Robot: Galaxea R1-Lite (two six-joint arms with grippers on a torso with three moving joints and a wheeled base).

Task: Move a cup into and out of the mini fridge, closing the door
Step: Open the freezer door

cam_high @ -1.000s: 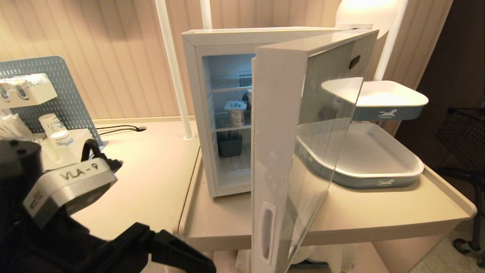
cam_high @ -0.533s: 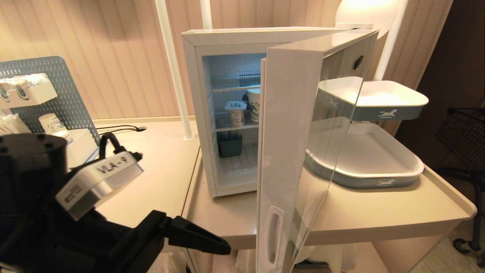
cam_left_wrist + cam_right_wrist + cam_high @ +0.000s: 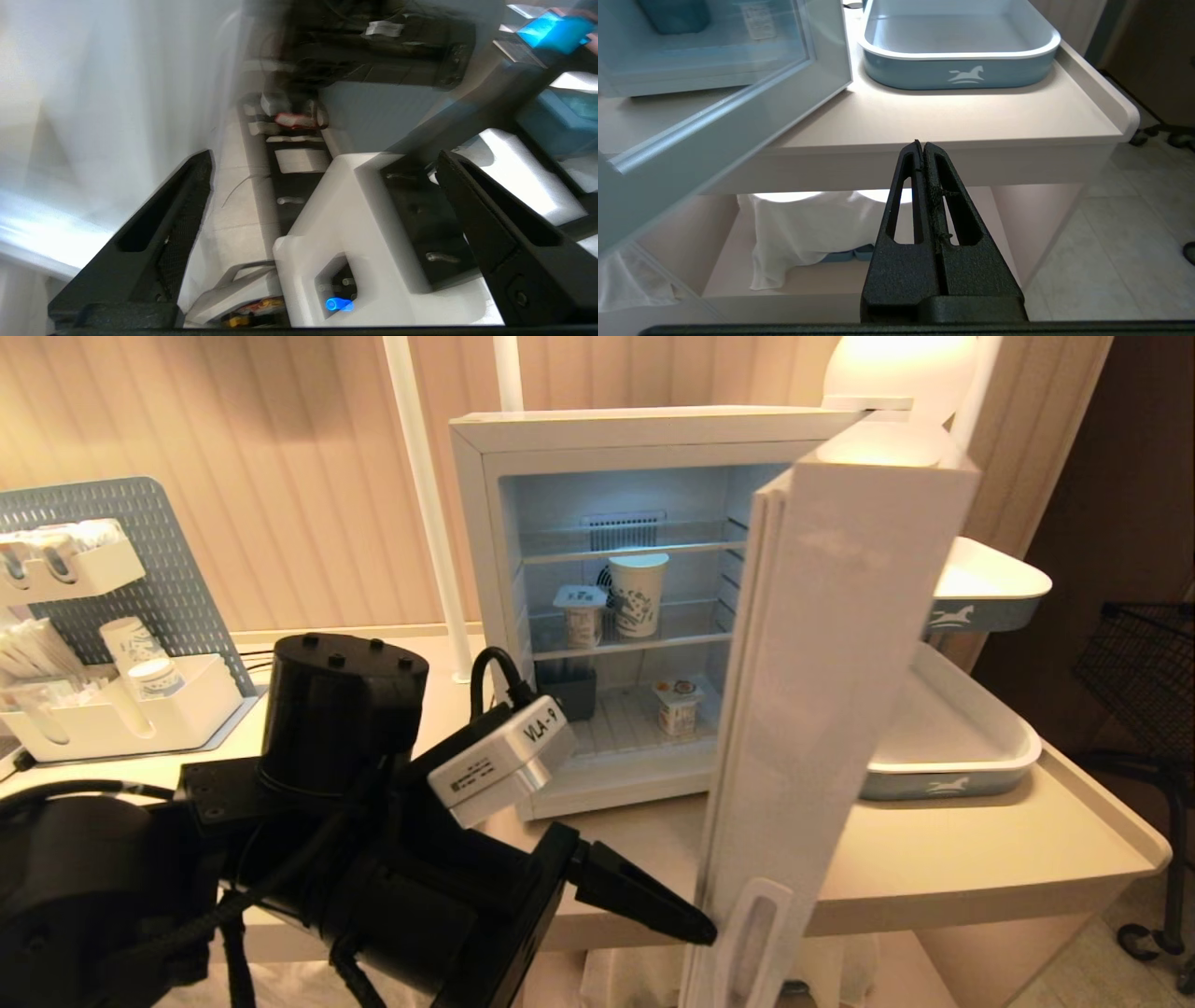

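White casing: the mini fridge (image 3: pixel 485 616) stands on the beige desk (image 3: pixel 980 859), its lit inside mostly in view from the head camera.
Door: the door (image 3: pixel 822 709) is swung wide out toward the camera, seen almost edge-on, with its recessed handle (image 3: pixel 754 933) low on the near edge.
Cup: a patterned paper cup (image 3: pixel 638 595) stands upright on the middle wire shelf, just beside a smaller lidded tub (image 3: pixel 582 614).
Fridge floor: a second small tub (image 3: pixel 679 706) sits on the bottom, and a dark box (image 3: pixel 569 689) is at the back left corner.
Left end effector: the left end effector (image 3: pixel 322 186) is low in front of the desk edge, its fingers spread wide apart and holding nothing; in the head view one fingertip (image 3: pixel 686 924) lies close to the door's lower edge near the handle, and whether it touches cannot be told.
Right end effector: the right end effector (image 3: pixel 923 148) is in front of the desk's front edge, fingers pressed together, empty.
Trays: a blue-sided white tray (image 3: pixel 962 751) lies on the desk to the right of the fridge, another one (image 3: pixel 990 588) raised above it.
Left side: a blue pegboard rack (image 3: pixel 112 551) holds white bins with paper cups (image 3: pixel 131 644).
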